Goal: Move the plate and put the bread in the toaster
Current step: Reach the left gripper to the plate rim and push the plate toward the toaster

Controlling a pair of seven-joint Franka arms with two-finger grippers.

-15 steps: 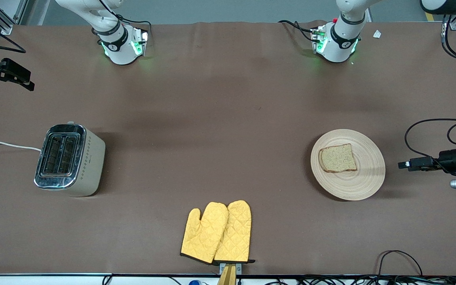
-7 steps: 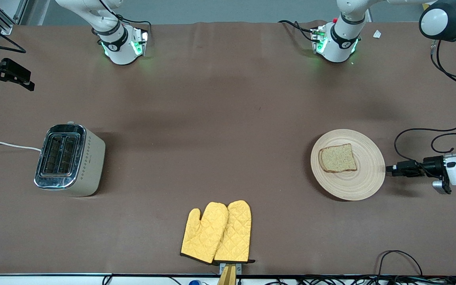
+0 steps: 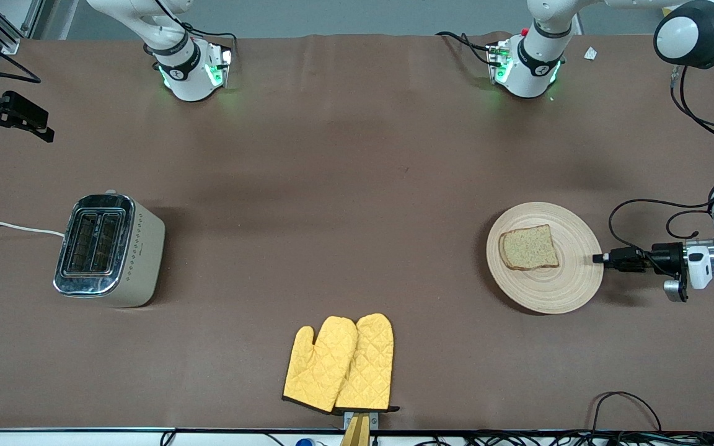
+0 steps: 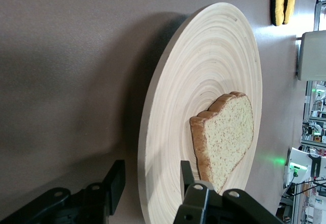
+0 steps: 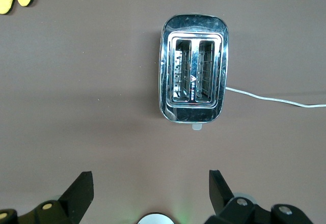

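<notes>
Two Franka arms at the brown desk (image 3: 357, 186). Left gripper (image 3: 599, 259) sits low at the rim of the large round pale wooden plate (image 3: 571, 282), on the edge toward the left arm's end of the desk. In the left wrist view its fingers (image 4: 115, 180) straddle the plate rim, one above and one below, with a gap on the underside finger, so not clamped on it.

The squarish slice of speckled tan-brown bread (image 3: 528, 247) lies flat on the plate, off-centre toward the robots' bases.

The boxy cream-beige two-slot toaster with chrome top (image 3: 109, 249) stands toward the right arm's end of the desk, well apart from the plate, both slots showing no bread, white cord (image 3: 10, 227) running off the desk edge.

Right gripper (image 3: 47, 133) waits up in the air over the right arm's end of the desk; the right wrist view looks straight down on the toaster, and its fingers (image 5: 81, 193) are spread wide with nothing between them.

A pair of yellow quilted oven mitts (image 3: 339, 363) lies at the desk edge nearest the front camera, between toaster and plate.
</notes>
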